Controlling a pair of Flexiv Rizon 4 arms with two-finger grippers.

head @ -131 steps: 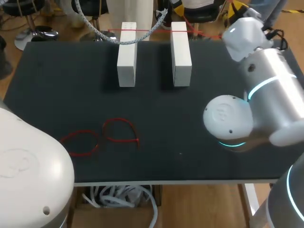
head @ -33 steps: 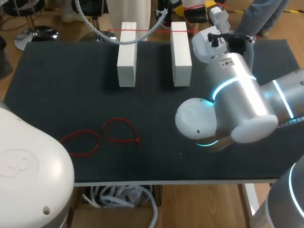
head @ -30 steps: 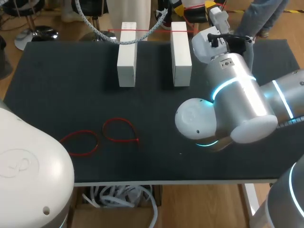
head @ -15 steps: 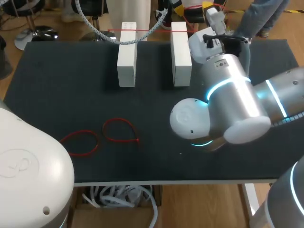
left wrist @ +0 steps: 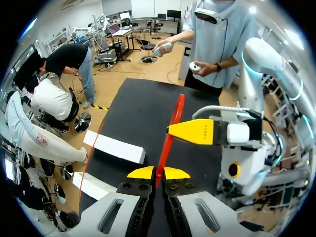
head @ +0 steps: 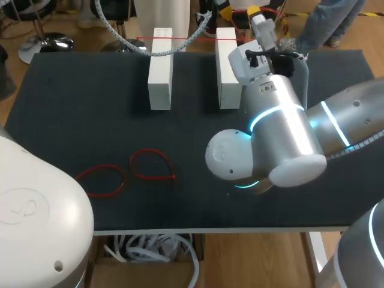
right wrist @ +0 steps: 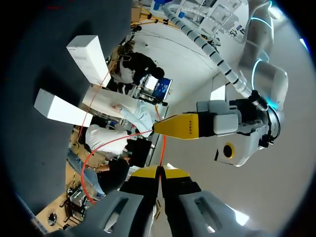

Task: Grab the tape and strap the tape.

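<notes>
Black table (head: 72,108), two red loops (head: 102,180) lying near its front left, two white blocks (head: 161,72) standing far middle, left gripper (left wrist: 158,173) pinched tight on red tape (left wrist: 175,113), right gripper (right wrist: 159,172) beside the right-hand block, nipping red tape too.

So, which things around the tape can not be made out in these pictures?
- Head view: the left tool is cut off by the top edge.
- Head view: the right arm partly hides the right tool, and where the red tape ends.
- Both wrist views: the other tool shows one finger only.
</notes>
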